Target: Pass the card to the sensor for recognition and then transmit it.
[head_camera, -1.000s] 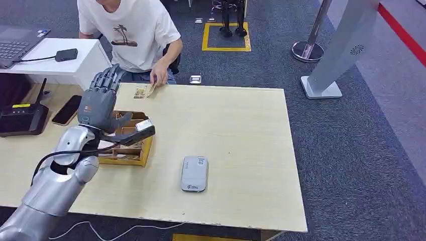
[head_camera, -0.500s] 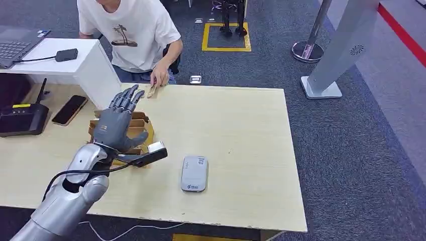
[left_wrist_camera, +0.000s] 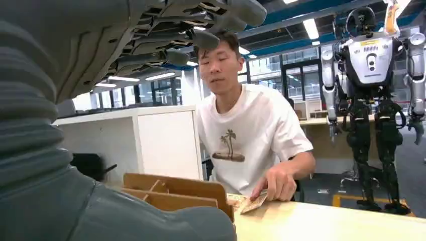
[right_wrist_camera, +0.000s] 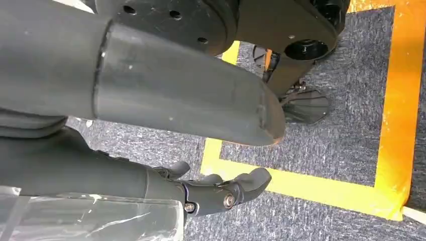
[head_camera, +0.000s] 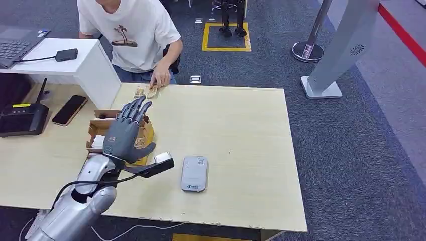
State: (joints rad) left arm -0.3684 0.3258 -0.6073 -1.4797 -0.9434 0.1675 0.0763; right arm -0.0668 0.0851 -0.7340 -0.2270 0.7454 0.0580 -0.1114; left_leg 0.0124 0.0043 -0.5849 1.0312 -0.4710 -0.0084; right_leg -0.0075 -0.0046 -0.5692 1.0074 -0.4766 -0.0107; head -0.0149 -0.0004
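Note:
My left hand [head_camera: 126,134] hovers over the near end of a wooden card box [head_camera: 95,131], fingers spread and holding nothing; in the left wrist view its fingers [left_wrist_camera: 191,30] stretch out straight. The grey sensor [head_camera: 194,173] lies flat on the table to the right of that hand. At the far table edge a person's hand [head_camera: 160,78] rests on a tan card [head_camera: 150,92], which the left wrist view shows as the card [left_wrist_camera: 253,203] beside the box [left_wrist_camera: 176,188]. My right hand [right_wrist_camera: 221,195] hangs over the floor, fingers loosely bent and holding nothing.
A phone [head_camera: 69,109] and a black device [head_camera: 20,119] lie at the table's left end. Behind them is a white desk [head_camera: 75,68] with a laptop [head_camera: 15,42]. A stanchion [head_camera: 307,50] and a white kiosk [head_camera: 346,45] stand on the carpet to the right.
My left hand has come down and nearer, from over the box's far side toward the sensor. The person's hand stays on the card at the far edge.

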